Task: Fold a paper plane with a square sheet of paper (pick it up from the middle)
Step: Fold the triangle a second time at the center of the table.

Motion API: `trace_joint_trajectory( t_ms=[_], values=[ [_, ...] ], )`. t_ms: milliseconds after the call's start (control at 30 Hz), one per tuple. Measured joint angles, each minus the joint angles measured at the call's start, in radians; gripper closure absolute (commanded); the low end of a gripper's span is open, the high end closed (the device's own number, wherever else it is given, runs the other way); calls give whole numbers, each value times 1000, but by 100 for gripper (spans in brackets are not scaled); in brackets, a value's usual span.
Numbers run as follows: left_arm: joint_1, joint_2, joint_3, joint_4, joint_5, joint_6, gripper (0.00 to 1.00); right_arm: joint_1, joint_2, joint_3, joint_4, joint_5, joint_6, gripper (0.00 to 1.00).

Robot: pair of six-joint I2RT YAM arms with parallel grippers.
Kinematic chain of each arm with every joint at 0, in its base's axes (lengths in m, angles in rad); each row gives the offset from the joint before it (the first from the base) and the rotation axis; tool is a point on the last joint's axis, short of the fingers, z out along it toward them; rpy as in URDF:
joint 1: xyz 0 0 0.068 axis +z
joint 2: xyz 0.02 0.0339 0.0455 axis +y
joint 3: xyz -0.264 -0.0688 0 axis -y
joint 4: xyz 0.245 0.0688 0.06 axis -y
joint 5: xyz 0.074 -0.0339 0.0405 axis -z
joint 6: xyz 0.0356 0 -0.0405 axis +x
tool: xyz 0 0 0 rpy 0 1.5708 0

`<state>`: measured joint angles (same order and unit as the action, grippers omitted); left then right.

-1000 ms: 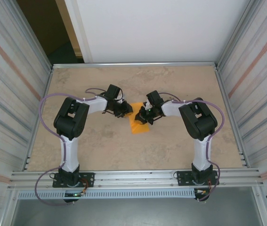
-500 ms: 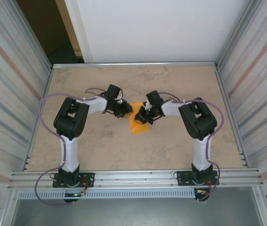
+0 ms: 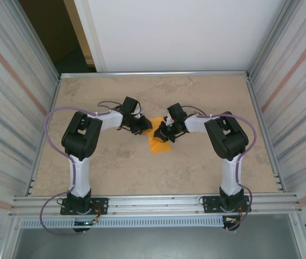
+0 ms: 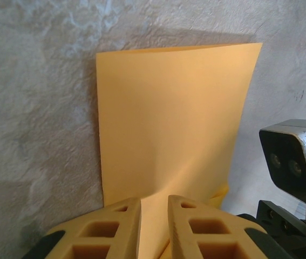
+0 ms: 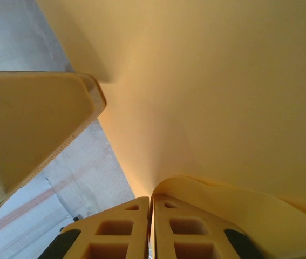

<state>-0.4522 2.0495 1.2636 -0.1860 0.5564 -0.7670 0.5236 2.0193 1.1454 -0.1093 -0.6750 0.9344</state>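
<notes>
Top external view, the square sheet of paper (image 3: 160, 145) sits mid-bench (image 3: 115, 167), left hand (image 3: 145, 128) pinching its far edge, right hand (image 3: 164, 133) pinching it just beside, fingers (image 5: 128, 229) nearly pressed together, paper curling up off the bench

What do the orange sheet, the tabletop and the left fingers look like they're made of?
Sheet: thin matte orange paper; it bows at its far edge and casts a soft shadow. Tabletop: mottled beige-grey and matte with a stone look, perhaps laminate. Left fingers: yellowish plastic with open cells, probably printed.
</notes>
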Motion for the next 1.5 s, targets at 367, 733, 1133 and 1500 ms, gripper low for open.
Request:
trace_joint_trajectory(
  t_ms=[367, 733, 1133, 1500],
  values=[
    [59, -81, -2, -47, -46, -15, 69, 1, 0, 19, -2, -11, -1, 67],
    [97, -201, -126, 8, -61, -26, 65, 1, 0, 22, 4, -23, -1, 62],
    [13, -224, -209, 63, -47, -42, 86, 2, 3, 23, -49, 27, -32, 91],
    [-53, -215, -214, 86, -25, -38, 95, 4, 3, 29, -71, 46, -52, 98]
  ],
)
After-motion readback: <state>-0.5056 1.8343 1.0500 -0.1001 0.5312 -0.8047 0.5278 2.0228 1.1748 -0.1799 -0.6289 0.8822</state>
